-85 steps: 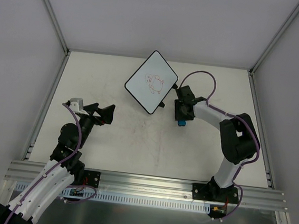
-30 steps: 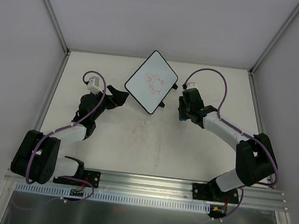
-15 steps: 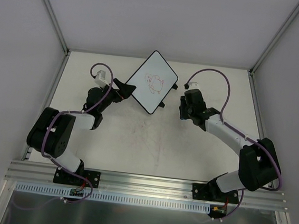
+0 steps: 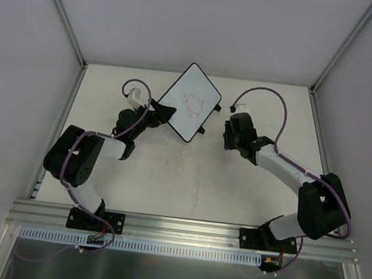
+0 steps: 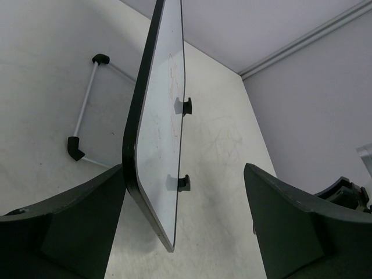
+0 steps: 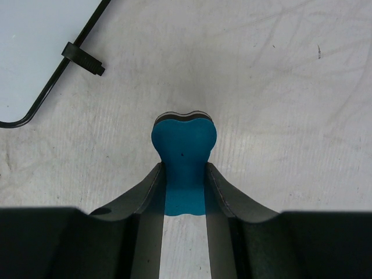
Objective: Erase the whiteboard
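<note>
The whiteboard (image 4: pixel 188 103) lies at the far middle of the table (image 4: pixel 169 177), turned cornerwise. The left gripper (image 4: pixel 158 115) is nearer, its jaws spread astride the board's left corner. The right gripper (image 4: pixel 228 136), pinching a blue eraser (image 6: pixel 183 145), sits just right of it, with the board to its left.

Scuffed white table (image 4: pixel 189 179) between plain grey walls (image 4: pixel 204 22).

Count was: 1 whiteboard (image 4: pixel 187 104) near the far edge of the surface (image 4: pixel 170 171) | 1 reddish doodle (image 4: pixel 193 99) on it | 1 blue eraser (image 6: pixel 184 145) | 2 hands: left hand (image 4: pixel 157 114), right hand (image 4: pixel 228 137)
</note>
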Controlling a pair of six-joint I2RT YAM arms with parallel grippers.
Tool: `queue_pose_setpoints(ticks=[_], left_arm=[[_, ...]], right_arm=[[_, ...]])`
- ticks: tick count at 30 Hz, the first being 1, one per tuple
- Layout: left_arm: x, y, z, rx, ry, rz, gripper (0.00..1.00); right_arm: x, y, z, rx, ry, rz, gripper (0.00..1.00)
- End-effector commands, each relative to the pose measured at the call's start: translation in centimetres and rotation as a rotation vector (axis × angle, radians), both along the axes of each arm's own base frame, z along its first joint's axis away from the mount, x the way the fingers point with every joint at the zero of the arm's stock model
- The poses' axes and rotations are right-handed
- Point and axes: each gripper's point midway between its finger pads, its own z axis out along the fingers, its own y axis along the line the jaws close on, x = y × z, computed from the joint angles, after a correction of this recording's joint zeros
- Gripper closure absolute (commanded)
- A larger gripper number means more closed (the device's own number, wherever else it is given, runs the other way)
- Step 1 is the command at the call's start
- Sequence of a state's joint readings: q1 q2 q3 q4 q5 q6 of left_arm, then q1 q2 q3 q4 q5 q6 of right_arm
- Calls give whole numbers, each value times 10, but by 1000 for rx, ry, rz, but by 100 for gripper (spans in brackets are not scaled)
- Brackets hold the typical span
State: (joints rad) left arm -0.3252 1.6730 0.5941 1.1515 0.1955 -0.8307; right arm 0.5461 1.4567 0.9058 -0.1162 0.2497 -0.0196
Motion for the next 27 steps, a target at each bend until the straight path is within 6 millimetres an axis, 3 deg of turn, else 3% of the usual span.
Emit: queue_pose_setpoints(ticks=[1,6,18,24,27], left_arm=[[10,-4,25,-20,-104,22,19],[13,-3,14,-20,-83,41,25],[16,-6,11,-29,-80,44,55],[22,-8,1,-24,-38,56,62],[22,-10,1,-23,-40,50,72]], right_arm=[[6,2,22,26,-76,-6,100],[7,2,22,31,-81,-10,100],[6,2,22,34,-82,-10,100],[6,1,23,31,-86,-13,100],[7,0,23,28,-86,-14,100]])
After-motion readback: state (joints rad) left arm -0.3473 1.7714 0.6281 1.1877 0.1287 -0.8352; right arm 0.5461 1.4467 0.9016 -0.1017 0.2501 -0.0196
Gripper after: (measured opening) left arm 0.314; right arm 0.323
